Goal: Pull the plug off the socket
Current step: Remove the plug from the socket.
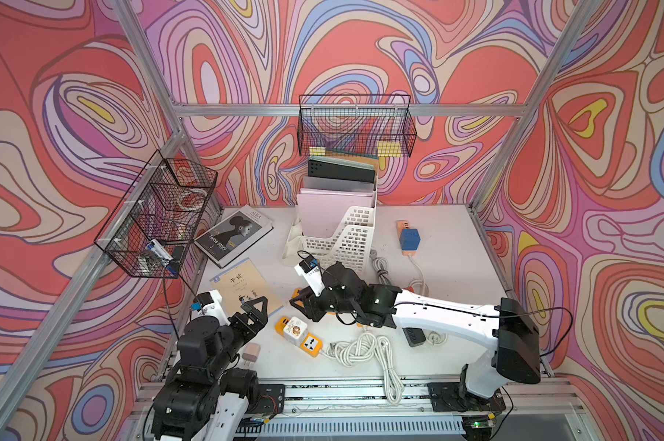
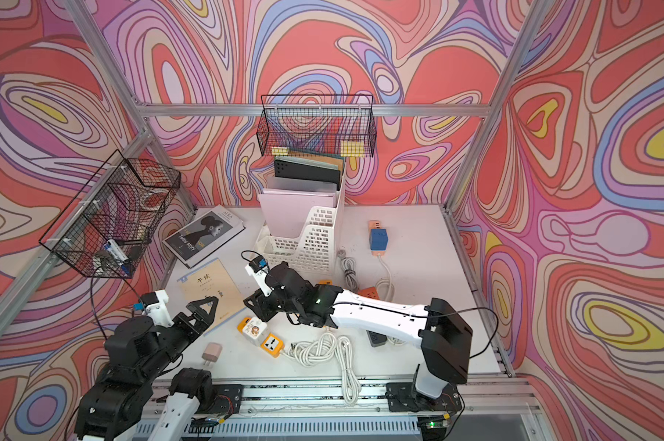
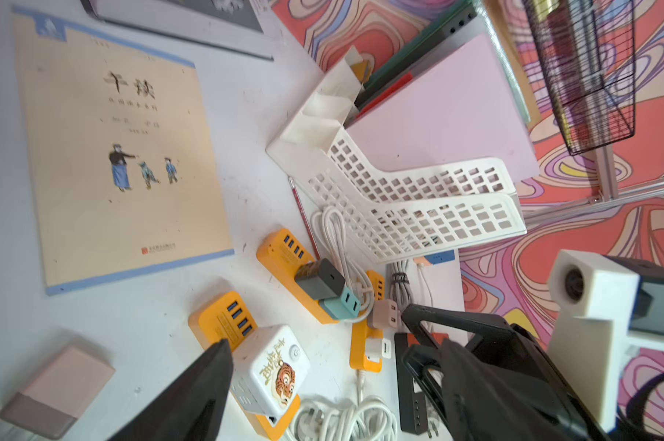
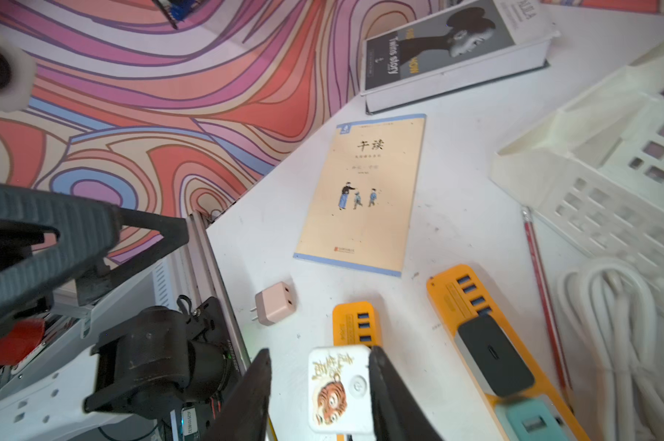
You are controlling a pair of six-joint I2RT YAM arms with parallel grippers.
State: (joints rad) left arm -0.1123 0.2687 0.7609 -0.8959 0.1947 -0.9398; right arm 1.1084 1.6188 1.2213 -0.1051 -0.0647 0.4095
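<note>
The white cube plug with the tiger print [image 1: 295,327] sits in the lower centre of both top views. It is seated in the orange power strip [image 1: 310,342], between the strip's USB end and its open socket face. The strip lies flat on the counter [image 1: 448,275].

Right arm: the base is at the lower right of the top views. The white forearm runs left toward the centre and the wrist is angled downward. The right pincer [image 1: 301,305] hangs just above and behind the plug in the frame. In the right wrist view its fingers [image 4: 383,382] stand apart, wider than the plug, which shows between them at the bottom edge. The top views show a gap between pincer and plug. The pincer holds nothing.

Left arm: it is folded at the lower left of the top views, and its forearm points up and to the right. The left pincer [image 1: 253,303] is spread wide and empty over the lower corner of the beige booklet [image 1: 242,290], near the plug but apart from it.

A pink adapter [image 1: 251,350] lies loose on the counter below the left pincer. A coiled white cable [image 1: 357,349] lies to the right of the strip. A second orange strip [image 3: 280,248] carries a grey and a teal charger. A white file rack [image 1: 345,236] stands above centre.
</note>
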